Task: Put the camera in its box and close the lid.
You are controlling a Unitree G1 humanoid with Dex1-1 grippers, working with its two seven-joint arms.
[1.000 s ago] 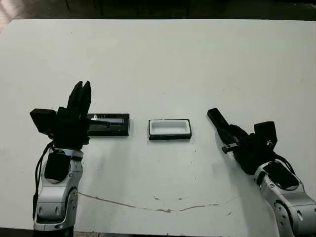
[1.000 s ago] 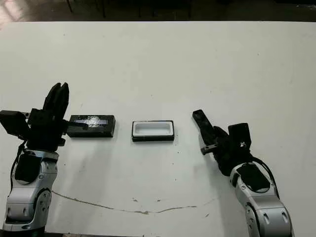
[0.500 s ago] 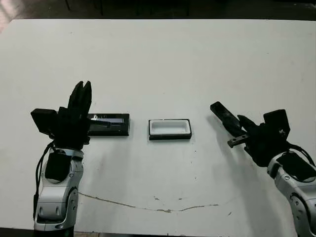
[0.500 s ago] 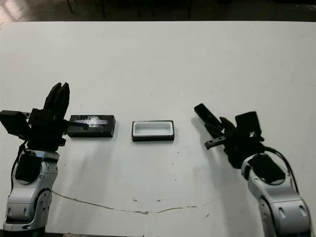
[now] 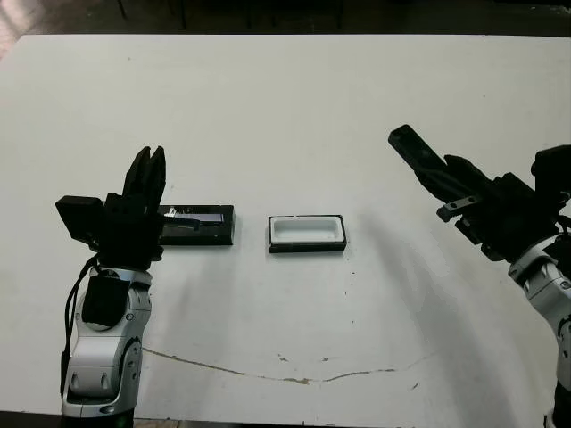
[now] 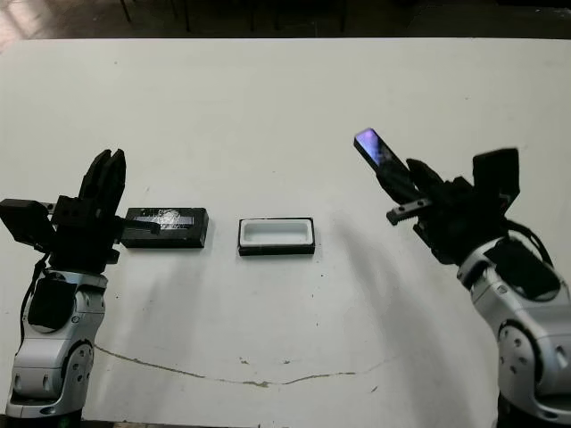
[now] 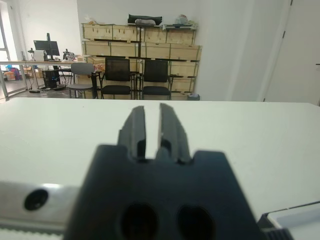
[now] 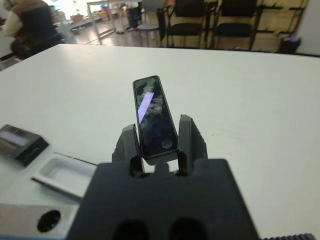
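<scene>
Your right gripper [image 8: 160,145] is pinching the camera [image 8: 152,116] between its two black fingers [image 8: 189,136], with the slim bar sticking out past the fingertips and its glossy face turned toward the wrist lens. In the head views the camera [image 6: 382,160] is held clear of the white table [image 5: 285,116], tilted, with its blue-lit end pointing up and toward the table's middle, and the arm's shadow falls on the surface below it. The box [image 5: 307,233] sits open on the table near the centre, its white lining showing inside black walls, well apart from the raised camera and to the robot's left of it. You can also see the box [image 8: 64,174] low in the right wrist view, beside the lid [image 8: 20,143]. The lid [image 5: 198,224] lies flat on the table just to the left of the box, not touching it, its silvery strip facing up. Your left gripper [image 5: 145,181] is held about level at the lid's left end, empty; its fingers [image 7: 171,131] are nearly pressed together with only a narrow slit between them, holding nothing. From the head views you cannot tell whether the gripper body touches the lid's end or merely is in front of it.
</scene>
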